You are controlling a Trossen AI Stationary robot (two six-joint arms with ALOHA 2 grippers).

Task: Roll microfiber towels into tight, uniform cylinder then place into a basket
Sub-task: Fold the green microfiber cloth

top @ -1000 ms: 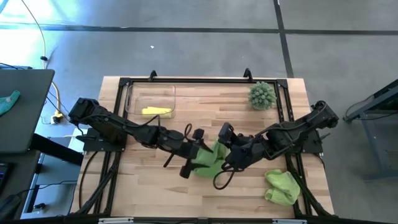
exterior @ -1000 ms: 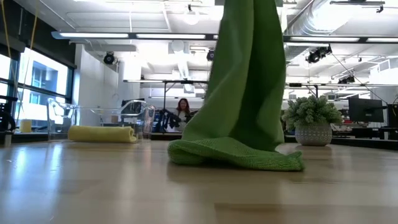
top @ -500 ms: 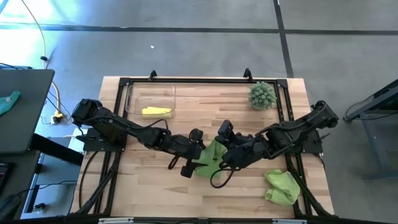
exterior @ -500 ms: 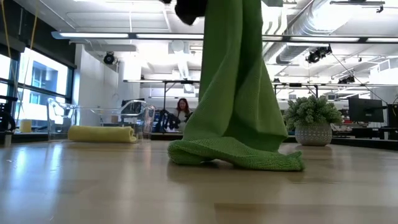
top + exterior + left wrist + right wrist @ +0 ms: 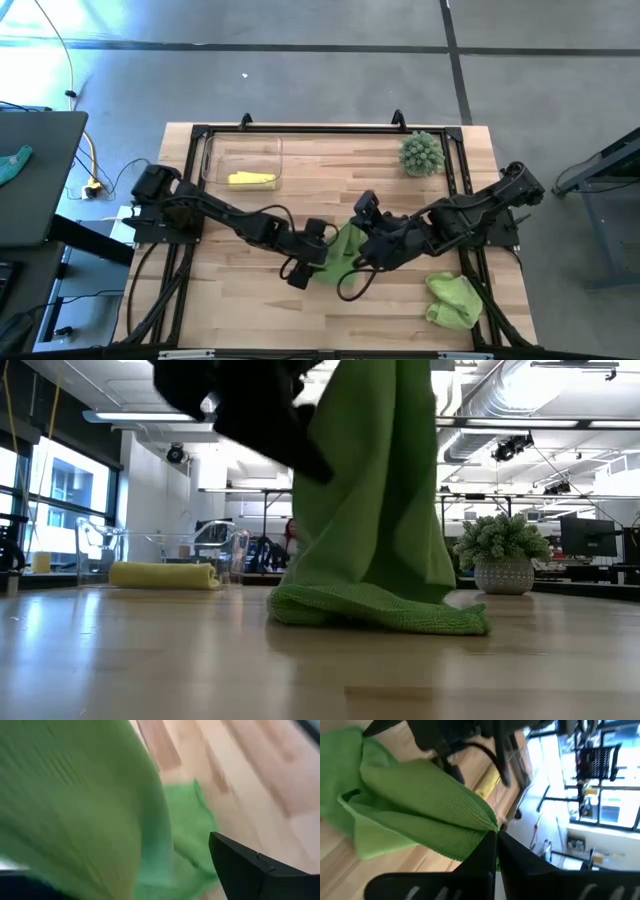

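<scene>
Right gripper [image 5: 492, 837] pinches a green towel [image 5: 340, 252] at table centre, lifting it so its hem pools on the wood. Left gripper [image 5: 312, 252] gapes at its nine o'clock side.

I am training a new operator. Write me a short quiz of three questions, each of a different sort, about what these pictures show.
1. True or false: the yellow towel lies rolled inside the clear basket.
2. Which hand holds the lifted green towel? A) the left hand B) the right hand C) neither
3. Fill in: a second green towel lies crumpled near the table's front ____ corner, seen from above.

Key
1. True.
2. B: the right hand is pinched shut on the towel's edge; the left hand is only close beside the cloth.
3. Right.
</scene>
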